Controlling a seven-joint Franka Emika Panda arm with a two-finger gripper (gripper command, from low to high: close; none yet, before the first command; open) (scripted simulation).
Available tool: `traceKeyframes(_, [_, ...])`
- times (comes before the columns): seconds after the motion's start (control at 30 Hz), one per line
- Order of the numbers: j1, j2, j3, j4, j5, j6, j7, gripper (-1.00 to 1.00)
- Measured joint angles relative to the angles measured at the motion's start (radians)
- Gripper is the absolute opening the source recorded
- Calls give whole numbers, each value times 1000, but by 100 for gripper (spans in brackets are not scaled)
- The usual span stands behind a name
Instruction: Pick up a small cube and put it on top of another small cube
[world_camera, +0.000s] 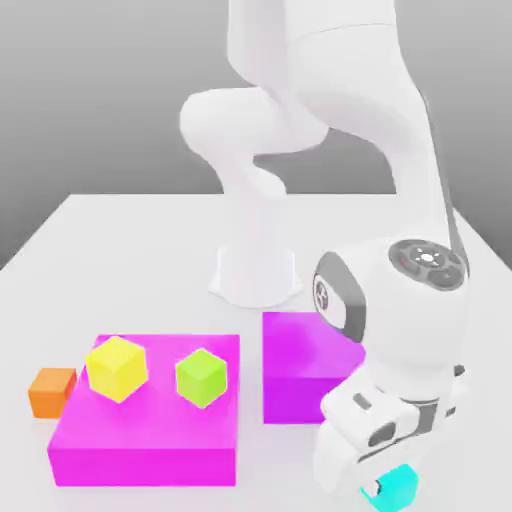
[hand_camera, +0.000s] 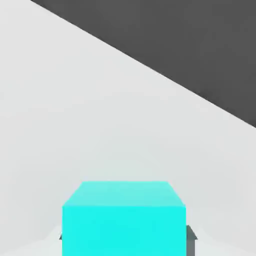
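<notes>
With the cyan cube (hand_camera: 124, 230) gripped between the fingertips of the gripper (hand_camera: 125, 241) beside the purple block (world_camera: 310, 395), the grasp appears complete, while lifting and placement onto the yellow cube (world_camera: 117, 369), atop the magenta block (world_camera: 145, 464), remain to be done.

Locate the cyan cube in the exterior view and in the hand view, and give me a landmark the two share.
Exterior view: the cyan cube is near the bottom edge, toward the exterior view's right, just under the claw.
Hand view: the cyan cube lies between the claw's two fingertips, one at each side of it.
Shared landmark: the pale table surface, seen in both views.
</notes>
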Motion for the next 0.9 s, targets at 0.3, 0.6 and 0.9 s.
traceKeyframes(0.3, [-113, -300, -62, -103, 28, -192, -46, -100])
traceKeyframes(0.6, [-386, -621, -237, -266, 35, -343, -108, -100])
traceKeyframes(0.9, [-447, -559, -333, -362, 101, -191, -180, 100])
